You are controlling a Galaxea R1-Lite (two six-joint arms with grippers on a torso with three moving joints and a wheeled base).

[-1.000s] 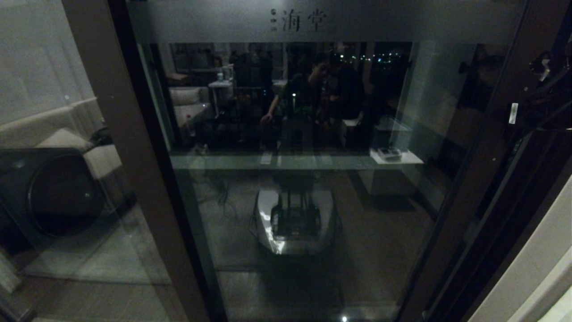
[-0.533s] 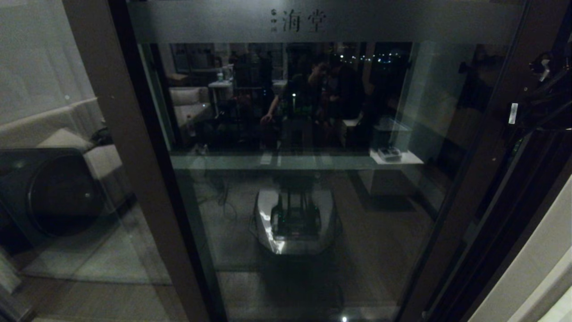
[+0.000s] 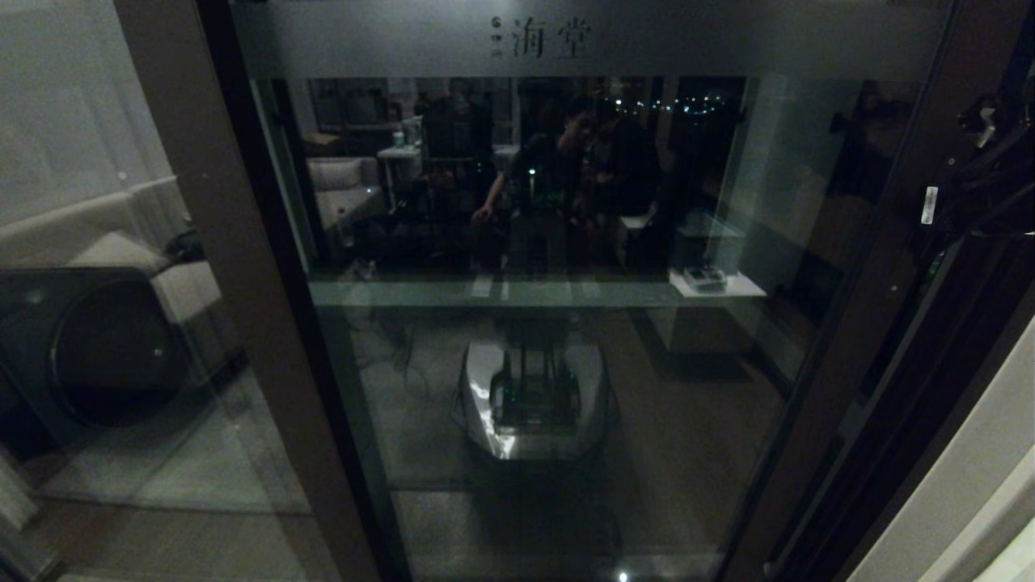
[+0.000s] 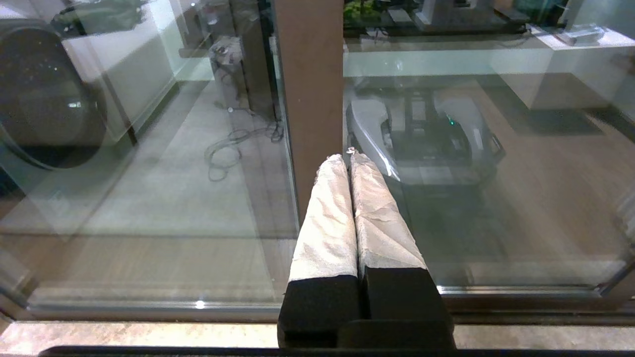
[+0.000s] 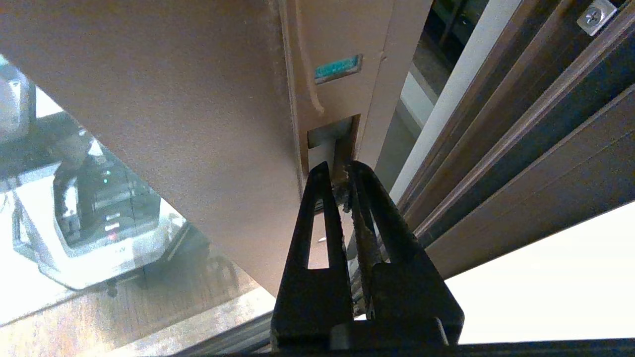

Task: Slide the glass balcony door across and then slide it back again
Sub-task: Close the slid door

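Note:
The glass balcony door fills the head view, with a frosted top band bearing small characters and dark brown stiles. My right arm reaches to the door's right stile. In the right wrist view the right gripper has its black fingertips at the slim recessed handle, nearly closed on the brown lip of the recess. My left gripper, with white-wrapped fingers pressed together, is shut on nothing. It hangs low by the sill, pointing at the door's other stile.
A fixed brown-framed pane on the left shows a sofa and a black round-fronted machine. My own base is reflected in the glass. Brown door-frame rails and a white wall lie just right of the handle. A floor track runs along the sill.
The door and both arms hold their places. Only the reflected figures in the glass shift a little.

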